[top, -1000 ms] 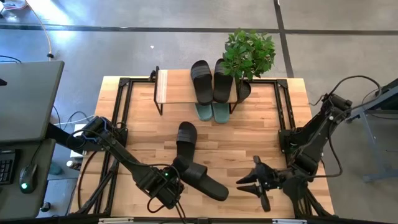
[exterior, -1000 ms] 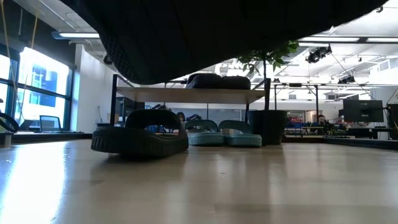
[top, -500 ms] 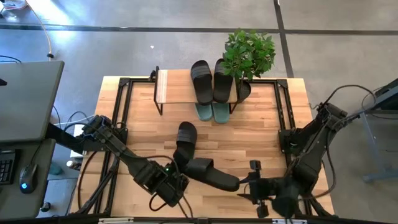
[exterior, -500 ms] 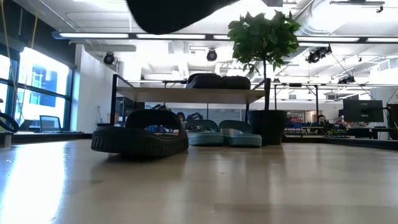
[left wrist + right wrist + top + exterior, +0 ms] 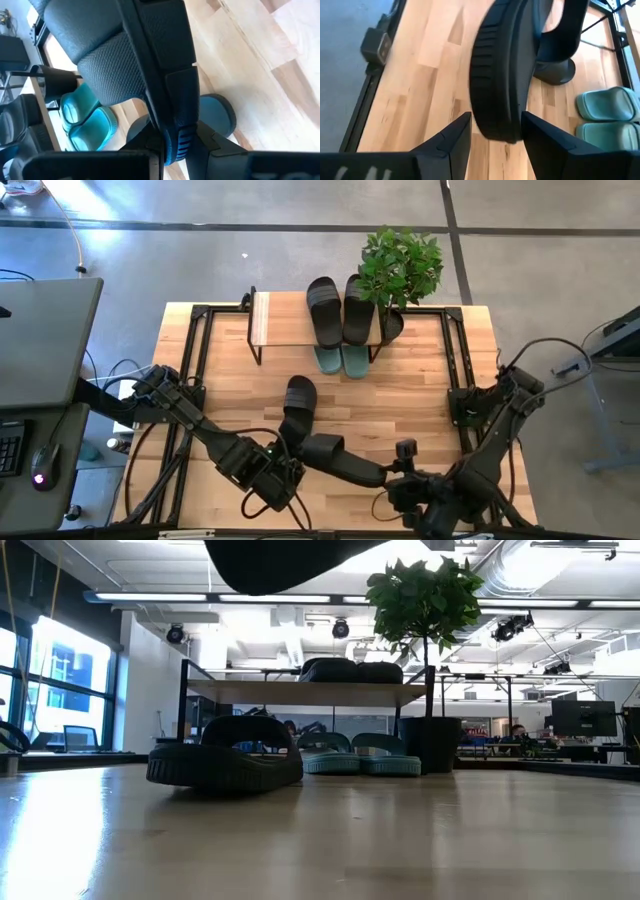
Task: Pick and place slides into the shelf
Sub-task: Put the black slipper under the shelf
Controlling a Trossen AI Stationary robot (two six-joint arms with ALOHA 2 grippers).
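1. Wooden tabletop (image 5: 400,395), high view: left gripper (image 5: 285,470) clamps a black ribbed rubber slide (image 5: 340,460) aloft, near edge; right gripper (image 5: 400,480) at its heel. Plank-topped metal-legged shelf (image 5: 275,320) far.
2. Low view: second black slide (image 5: 225,762) grounded; sage-green pair (image 5: 360,758) beneath shelf.
3. Right wrist view: fingers (image 5: 451,137) parted, straddling the heel, contact unclear. Close squarely before the left lets go.

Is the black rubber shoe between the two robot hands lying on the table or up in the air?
Up in the air. The black rubber slide is shut in the left gripper, and the low view shows it above the wooden tabletop.
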